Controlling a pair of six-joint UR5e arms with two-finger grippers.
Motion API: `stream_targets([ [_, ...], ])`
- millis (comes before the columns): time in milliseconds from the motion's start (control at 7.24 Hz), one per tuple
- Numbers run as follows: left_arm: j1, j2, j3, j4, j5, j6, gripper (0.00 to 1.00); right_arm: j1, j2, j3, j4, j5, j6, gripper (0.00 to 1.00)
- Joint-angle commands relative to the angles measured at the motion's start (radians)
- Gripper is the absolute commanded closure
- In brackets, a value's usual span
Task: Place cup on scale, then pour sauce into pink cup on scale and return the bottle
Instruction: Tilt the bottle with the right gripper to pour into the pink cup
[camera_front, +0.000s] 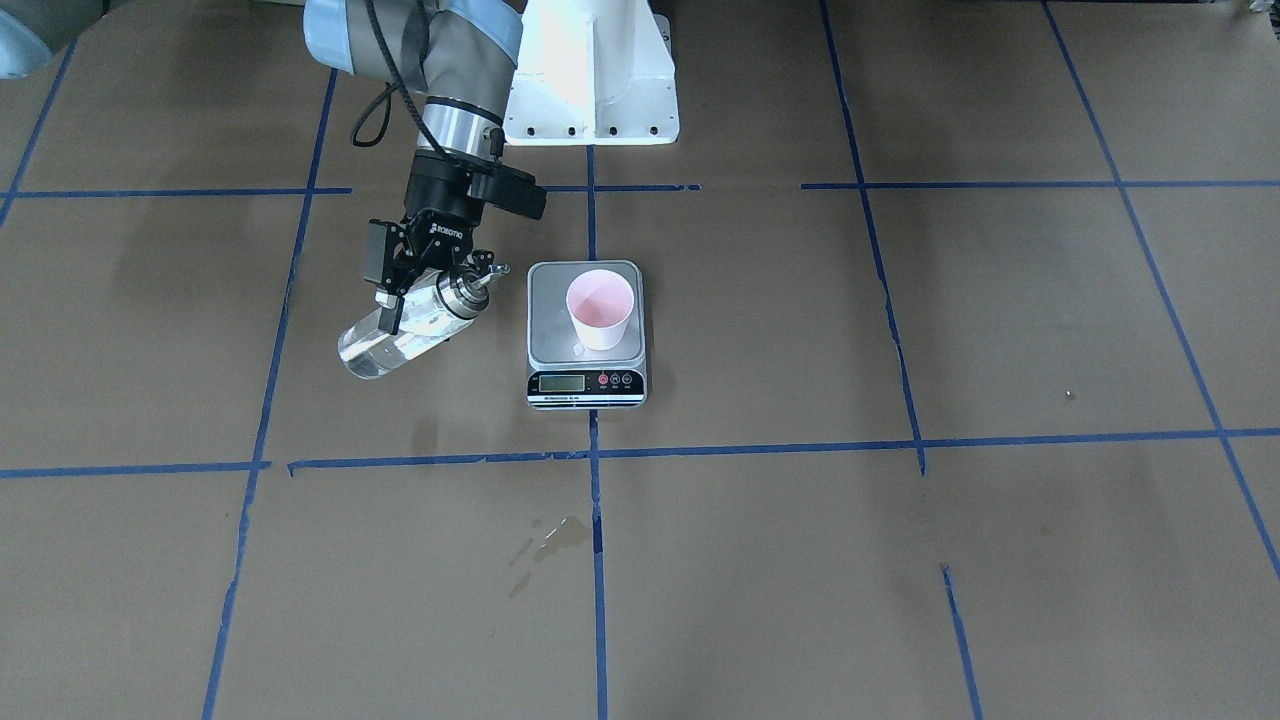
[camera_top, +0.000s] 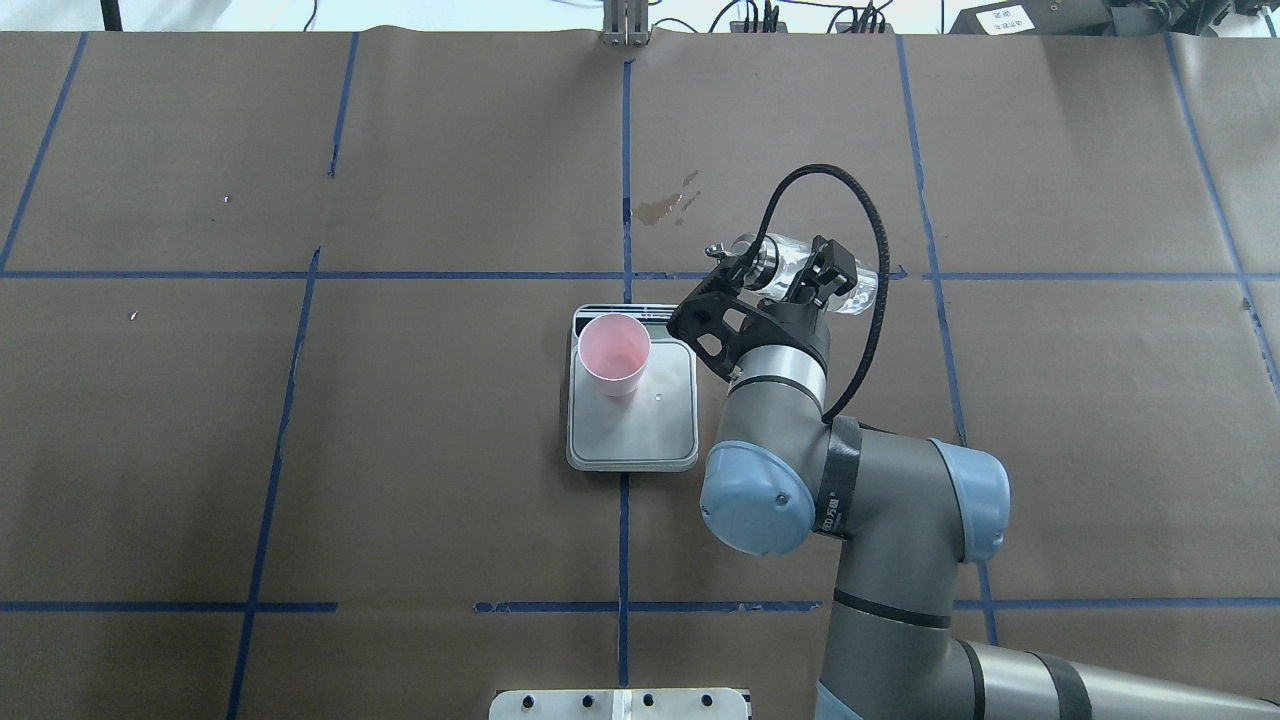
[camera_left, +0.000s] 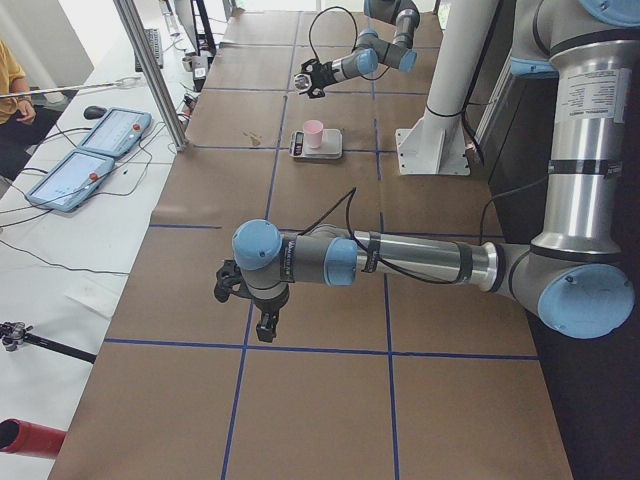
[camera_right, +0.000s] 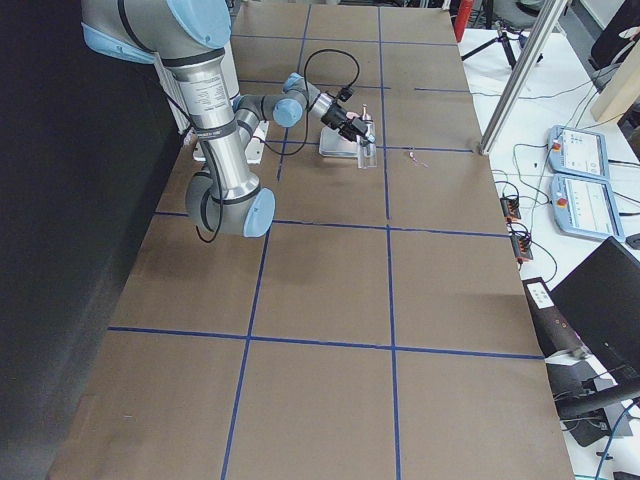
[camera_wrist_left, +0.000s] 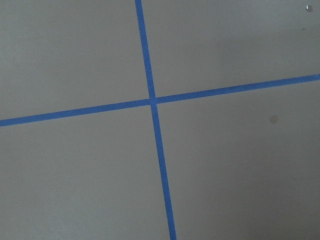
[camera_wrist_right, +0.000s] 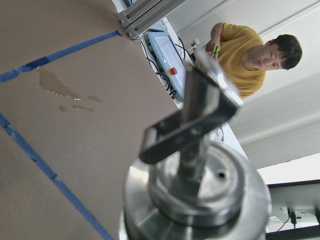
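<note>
1. Glass is the worry. Seen from across the table, the bottle hangs far left, tipped almost onto its side. Its spout is aimed at the scale but stops short of its edge. More tilt from this spot would likely send the sauce onto the paper or the steel platform, not into the cup.
2. Centre, the cup stands upright on the scale's platform. It is light paper, so a nudge from the spout could topple it.
3. Right gripper: fingers clamped around the bottle's upper body, just below the metal cap, clear of the table.
4. Left gripper: hovers over bare paper, well apart from the scale. Whether its fingers are parted, I cannot tell.
</note>
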Motion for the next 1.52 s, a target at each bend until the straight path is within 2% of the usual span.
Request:
stream_targets([
  [0, 0.0, 0.001, 0.001, 0.002, 0.0, 0.001, 0.0, -0.02, 0.007, -0.009, -0.045, -0.074, -0.195, 1.0],
  [276, 0.0, 0.001, 0.002, 0.002, 0.0, 0.001, 0.0, -0.029, 0.01, -0.018, -0.085, -0.125, -0.228, 1.0],
  [414, 0.0, 0.001, 0.002, 0.003, 0.0, 0.001, 0.0, -0.031, 0.059, -0.067, -0.102, -0.139, -0.251, 1.0],
  [552, 0.0, 0.003, 0.002, 0.003, 0.0, 0.001, 0.0, -0.031, 0.121, -0.158, -0.103, -0.183, -0.265, 1.0],
  [690, 0.0, 0.003, 0.004, 0.003, 0.0, 0.001, 0.0, -0.04, 0.123, -0.184, -0.103, -0.217, -0.267, 1.0],
  [966, 0.0, 0.003, 0.004, 0.003, 0.0, 0.001, 0.0, -0.051, 0.113, -0.184, -0.103, -0.257, -0.325, 1.0],
  [1380, 0.0, 0.003, 0.005, 0.002, 0.0, 0.001, 0.0, -0.082, 0.087, -0.184, -0.103, -0.37, -0.346, 1.0],
])
